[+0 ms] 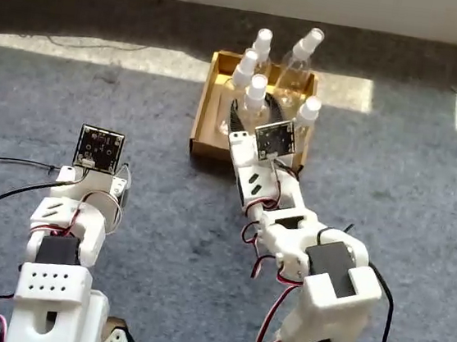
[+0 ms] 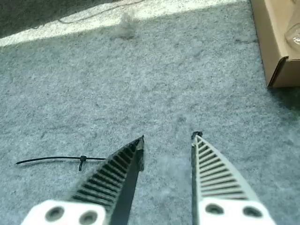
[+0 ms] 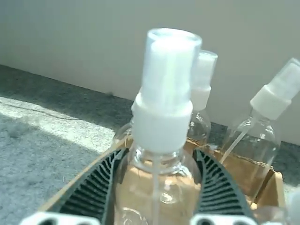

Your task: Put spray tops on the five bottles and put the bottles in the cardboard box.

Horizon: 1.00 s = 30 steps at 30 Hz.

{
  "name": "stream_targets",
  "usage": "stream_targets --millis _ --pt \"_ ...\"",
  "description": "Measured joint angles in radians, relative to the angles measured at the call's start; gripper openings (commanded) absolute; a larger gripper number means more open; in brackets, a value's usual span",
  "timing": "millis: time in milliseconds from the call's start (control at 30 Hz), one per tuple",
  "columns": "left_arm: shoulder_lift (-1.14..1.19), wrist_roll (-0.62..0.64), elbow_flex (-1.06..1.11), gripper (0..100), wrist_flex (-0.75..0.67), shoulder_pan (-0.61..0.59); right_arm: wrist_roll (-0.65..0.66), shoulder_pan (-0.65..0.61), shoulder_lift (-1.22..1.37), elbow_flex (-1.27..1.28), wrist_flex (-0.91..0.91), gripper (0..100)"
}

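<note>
The cardboard box (image 1: 206,102) stands on the grey carpet at the back, and five clear bottles with white spray tops are inside it. My right gripper (image 1: 255,115) is over the box, part open around the front-middle bottle (image 1: 256,92). In the right wrist view that bottle (image 3: 157,187) fills the space between the black ribbed fingers (image 3: 101,187), with two more bottles (image 3: 201,93) (image 3: 262,122) behind it. Far to the left, my left gripper (image 1: 121,188) sits low over the carpet. It is open and empty (image 2: 168,137), with a corner of the box (image 2: 276,47) off to one side.
A thin black cable tie (image 2: 61,159) lies on the carpet beside the left gripper, also seen as a cable tie (image 1: 27,165) from above. A pale wall runs behind the box. Bare carpet stretches between the two arms.
</note>
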Motion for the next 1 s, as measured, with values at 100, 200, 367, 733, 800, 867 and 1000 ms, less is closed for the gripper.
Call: stream_targets --millis 100,200,367,733,800,867,1000 --pt "0.000 0.000 0.000 16 0.000 0.000 0.000 0.000 0.000 0.000 0.000 13.5" --pt "0.000 0.000 0.000 16 0.000 0.000 0.000 0.000 0.000 0.000 0.000 14.5" --pt "0.000 0.000 0.000 16 0.000 0.000 0.000 -0.002 0.000 0.000 0.000 24.6" --pt "0.000 0.000 0.000 16 0.000 0.000 0.000 0.000 0.000 0.000 0.000 25.3" --pt "0.000 0.000 0.000 16 0.000 0.000 0.003 0.000 0.000 0.000 0.000 25.3" --pt "0.000 0.000 0.000 16 0.000 0.000 0.003 0.000 0.000 0.000 0.000 25.3" --pt "0.000 0.000 0.000 16 0.000 0.000 0.003 0.000 0.000 0.000 0.000 25.3"
